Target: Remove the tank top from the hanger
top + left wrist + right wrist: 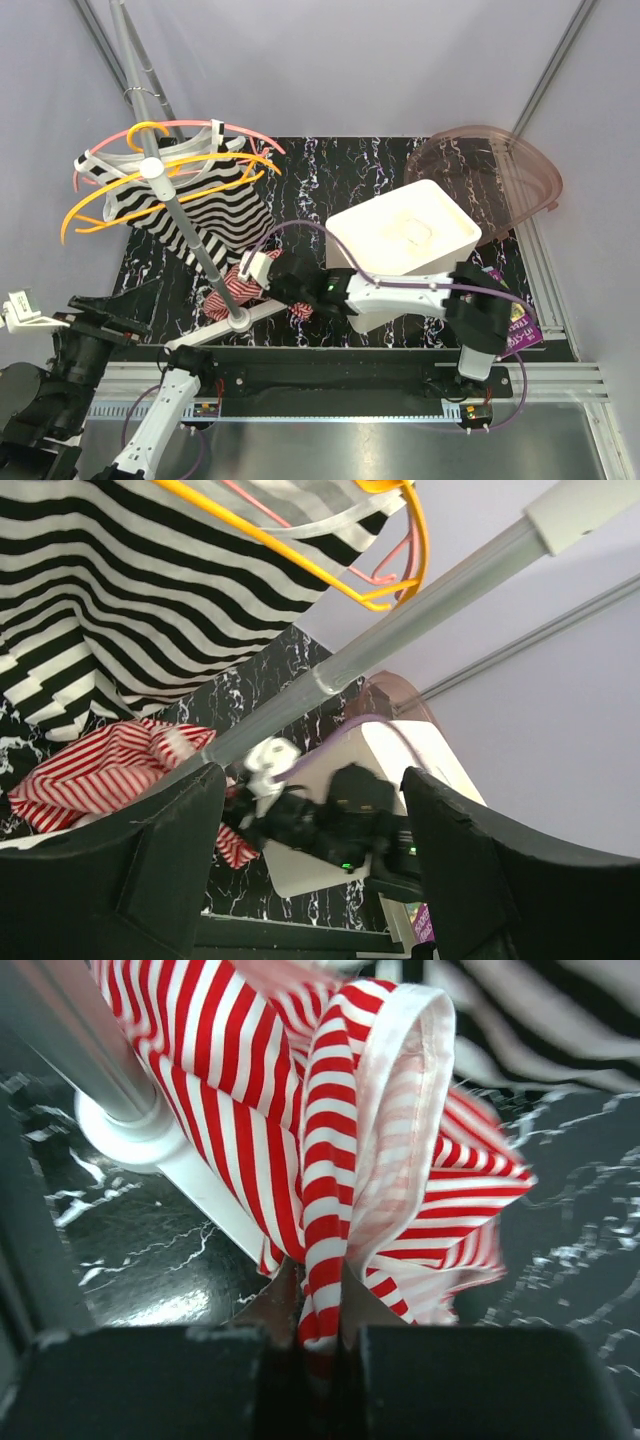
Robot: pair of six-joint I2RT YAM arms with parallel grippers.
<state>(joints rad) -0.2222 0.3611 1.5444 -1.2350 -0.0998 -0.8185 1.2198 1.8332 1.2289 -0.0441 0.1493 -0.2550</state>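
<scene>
Pull-away stage I reckon: my right gripper [320, 1340] pinches the tank top [300, 1110] by the table [350, 180]'s near edge, left gripper [315, 840] gapes empty, next tug it clear of the pole [70, 1030].

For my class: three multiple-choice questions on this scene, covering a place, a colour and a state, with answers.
1. The red-striped garment lies: A in a box; B beside the pole base on the table; C on a hanger.
2. The hanging top is striped: A black and white; B blue; C green.
3. The right end effector is: A open; B hidden; C shut on the red-striped garment.
Answers: B, cloth heaped by the base; A, seen overhead; C, fabric pinched between its fingers.
</scene>
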